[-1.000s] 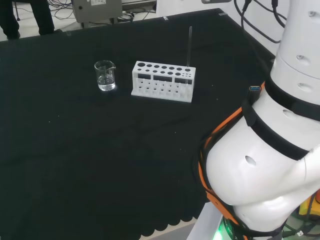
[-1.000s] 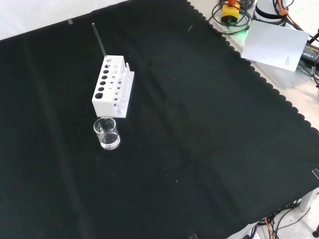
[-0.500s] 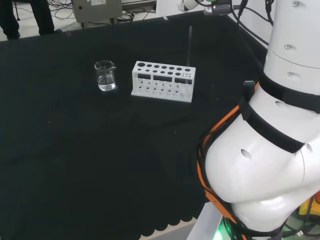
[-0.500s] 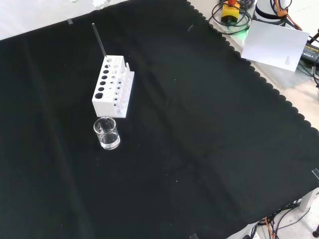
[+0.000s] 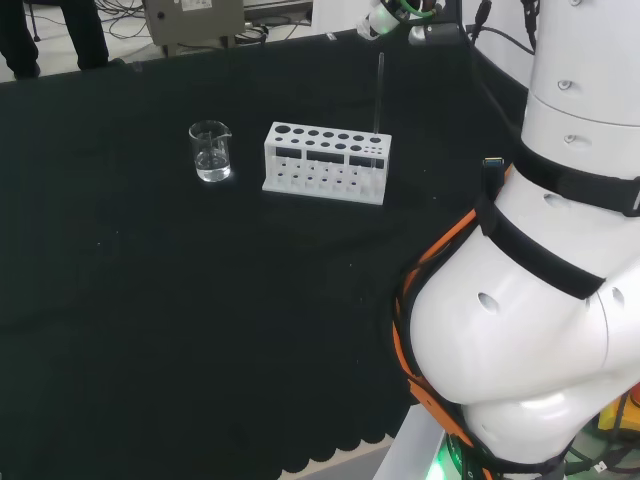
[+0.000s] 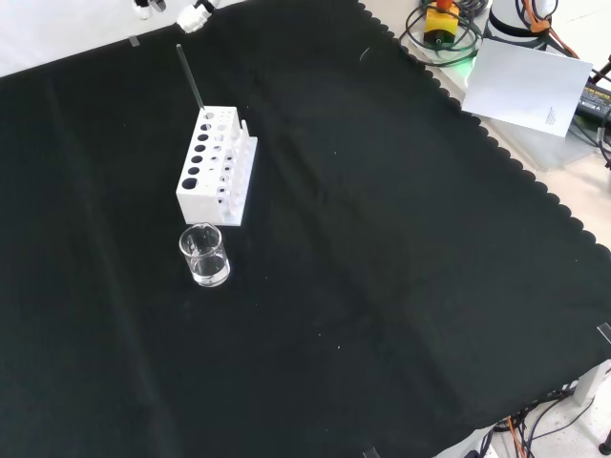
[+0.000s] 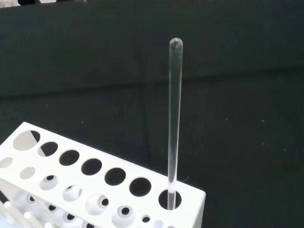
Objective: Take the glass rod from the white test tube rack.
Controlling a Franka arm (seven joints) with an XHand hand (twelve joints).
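Since half a second ago the hand [image 6: 196,16] has come further in at the top edge of the front view, where white fingertips now hang above and beyond the glass rod's upper end; in the head view the arm's white links [image 5: 560,260] have also shifted, and the hand's parts sit at the top edge near the rod's tip. So little of the hand is visible that I cannot tell whether its fingers are spread or curled, and it touches nothing. Black cloth [image 6: 382,267] covers the bench. On it stands the white test tube rack [image 5: 326,162], a long block with rows of round holes. The glass rod [image 7: 174,118] stands upright in the end hole of the rack's back row, at the rack's right end in the head view and its far end in the front view, rising well above the rack with a rounded tip. Just beside the rack's other end, apart from it, stands a small clear beaker [image 5: 210,151].
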